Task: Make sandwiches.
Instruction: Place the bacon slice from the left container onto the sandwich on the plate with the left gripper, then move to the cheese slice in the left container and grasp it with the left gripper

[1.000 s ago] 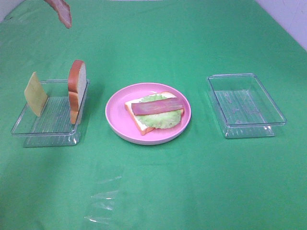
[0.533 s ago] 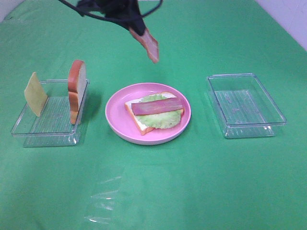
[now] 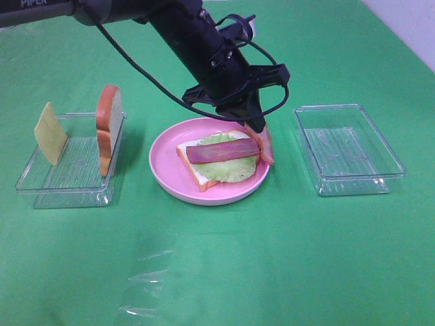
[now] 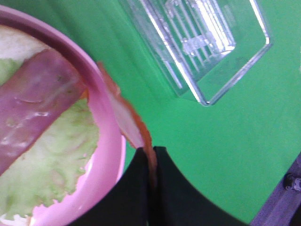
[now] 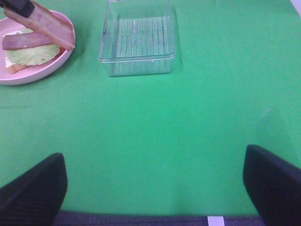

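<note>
While the open sandwich (image 3: 219, 161) lies on the pink plate (image 3: 163, 170) at centre (bread, lettuce (image 3: 231, 170), one bacon strip (image 3: 223, 151) across), the step in hand looks like adding bacon no. 2. The left gripper (image 3: 255, 123) is pinched shut on a second bacon strip (image 3: 266, 146), which hangs tilted at the plate's right rim, just right of the stack. Whether it touches the rim, can't tell.

Next move, prob.: shift it left over the lettuce, lower, let go. The cheese (image 3: 50, 134) & top bread slice (image 3: 109, 129) stand in the left tray (image 3: 68, 178). The right gripper (image 5: 155, 183) has its jaws wide w/ nothing in them, well apart from the plate.
</note>
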Controlling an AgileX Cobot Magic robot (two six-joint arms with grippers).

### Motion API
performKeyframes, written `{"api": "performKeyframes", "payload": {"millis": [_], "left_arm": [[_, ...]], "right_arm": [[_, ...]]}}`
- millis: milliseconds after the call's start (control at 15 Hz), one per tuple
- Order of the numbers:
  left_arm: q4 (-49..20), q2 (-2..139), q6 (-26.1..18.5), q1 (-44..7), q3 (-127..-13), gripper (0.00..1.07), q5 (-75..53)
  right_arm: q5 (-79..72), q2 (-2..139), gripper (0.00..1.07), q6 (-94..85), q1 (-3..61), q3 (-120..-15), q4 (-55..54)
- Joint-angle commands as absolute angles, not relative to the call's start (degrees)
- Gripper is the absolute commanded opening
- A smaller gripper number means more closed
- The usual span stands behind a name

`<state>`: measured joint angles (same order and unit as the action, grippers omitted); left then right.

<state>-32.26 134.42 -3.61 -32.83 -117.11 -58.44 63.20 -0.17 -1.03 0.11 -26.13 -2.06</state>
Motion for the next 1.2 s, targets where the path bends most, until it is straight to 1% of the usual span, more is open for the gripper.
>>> {"api": "performKeyframes", "payload": {"millis": [67, 267, 333, 400, 667, 733, 800, 867, 933, 1000, 1200], "left_arm": [[-28.5, 135.6, -2.9, -31.8, -117.3, 0.00, -58.9], [-18.3, 136.0, 2.2, -31.2, -117.3, 0.00, -61.7], [-15.4, 136.0, 2.2, -31.2, -117.3, 0.00, -62.6], [-14.4, 136.0, 2.2, -31.2, -117.3, 0.00, -63.0], [-14.2, 136.1, 2.1, -31.2, -117.3, 0.00, -62.2], [-13.8, 136.1, 2.1, -31.2, -117.3, 0.11, -61.9], [-13.7, 136.1, 2.1, -31.2, -117.3, 0.32, -61.7], [-13.7, 136.1, 2.1, -31.2, -117.5, 0.49, -61.7], [-13.6, 136.0, 2.1, -31.2, -117.8, 0.88, -61.5], [-13.7, 135.9, 1.8, -31.2, -120.7, 1.01, -62.5], [-13.6, 135.9, 1.8, -31.2, -125.6, 1.01, -64.7]], "right_arm": [[62.9, -2.1, 0.96, -1.9, 0.1, -25.9, -2.1], [62.9, -2.1, 0.96, -1.9, 0.1, -25.9, -2.1], [62.9, -2.1, 0.96, -1.9, 0.1, -25.9, -2.1], [62.9, -2.1, 0.96, -1.9, 0.1, -25.9, -2.1], [62.9, -2.1, 0.96, -1.9, 0.1, -25.9, -2.1], [62.9, -2.1, 0.96, -1.9, 0.1, -25.9, -2.1], [62.9, -2.1, 0.96, -1.9, 0.1, -25.9, -2.1], [62.9, -2.1, 0.96, -1.9, 0.1, -25.9, -2.1], [62.9, -2.1, 0.96, -1.9, 0.1, -25.9, -2.1], [62.9, -2.1, 0.96, -1.9, 0.1, -25.9, -2.1], [62.9, -2.1, 0.96, -1.9, 0.1, -25.9, -2.1]]}}
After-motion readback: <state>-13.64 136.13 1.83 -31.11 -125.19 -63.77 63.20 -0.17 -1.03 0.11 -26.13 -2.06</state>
